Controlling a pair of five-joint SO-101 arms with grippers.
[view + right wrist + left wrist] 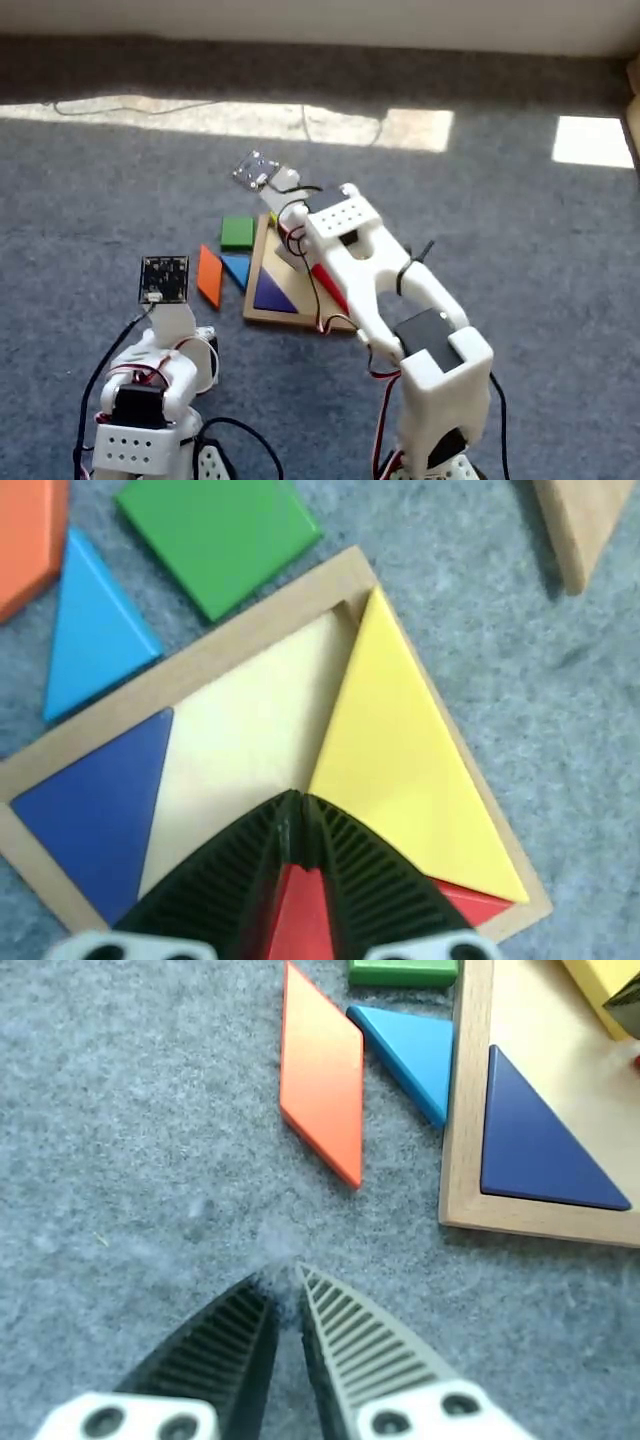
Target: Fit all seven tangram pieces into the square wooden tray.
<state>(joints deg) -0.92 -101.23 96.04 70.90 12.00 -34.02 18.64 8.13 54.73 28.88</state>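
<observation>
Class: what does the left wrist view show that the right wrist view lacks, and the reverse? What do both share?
Left wrist, not right: the left end effector, shut above carpet. Right wrist, not left: a plain wooden triangle off the tray. Both: the tray holding the dark blue triangle and yellow triangle; the orange piece, light blue triangle and green square outside it.

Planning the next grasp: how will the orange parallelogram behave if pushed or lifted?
The orange parallelogram looks rigid and flat, so it probably won't bend or roll. Lying flush on the carpet, its thin edges may be hard to grip.
</observation>
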